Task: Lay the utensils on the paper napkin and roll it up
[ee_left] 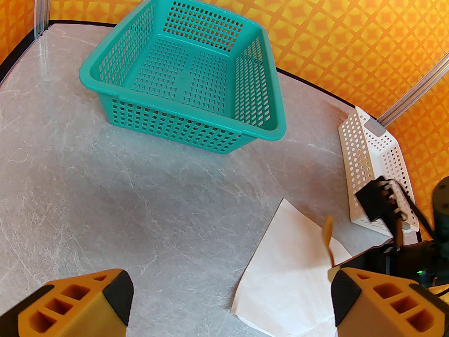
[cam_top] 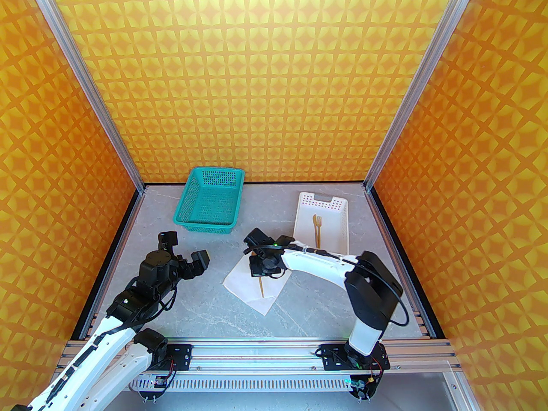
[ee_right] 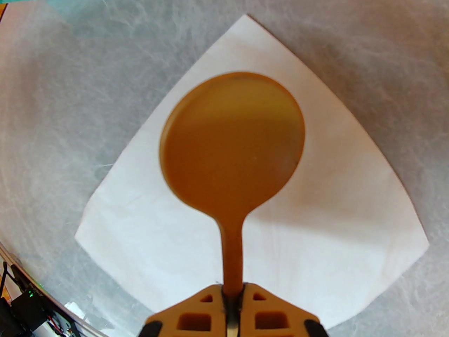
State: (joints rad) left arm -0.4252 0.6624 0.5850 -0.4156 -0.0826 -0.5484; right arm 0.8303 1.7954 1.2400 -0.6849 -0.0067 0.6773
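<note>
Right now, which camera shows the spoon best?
The right wrist view: the spoon is close up, pinched in the right gripper above the napkin. From the top, its handle pokes out past the gripper; the left wrist view blurs it.

Below right gripper [ee_right: 231, 295]: clear drop onto flat napkin [ee_right: 140, 223]; white basket [cam_top: 342, 225] near on its right, teal basket [ee_left: 182, 128] well off left. Ahead of left gripper [ee_left: 231, 293]: bare table [ee_left: 105, 188] up to teal basket; right arm [cam_top: 317, 268] blocks its right

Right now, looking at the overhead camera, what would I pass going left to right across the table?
teal basket → paper napkin → white basket, with a fork lying inside it.
</note>
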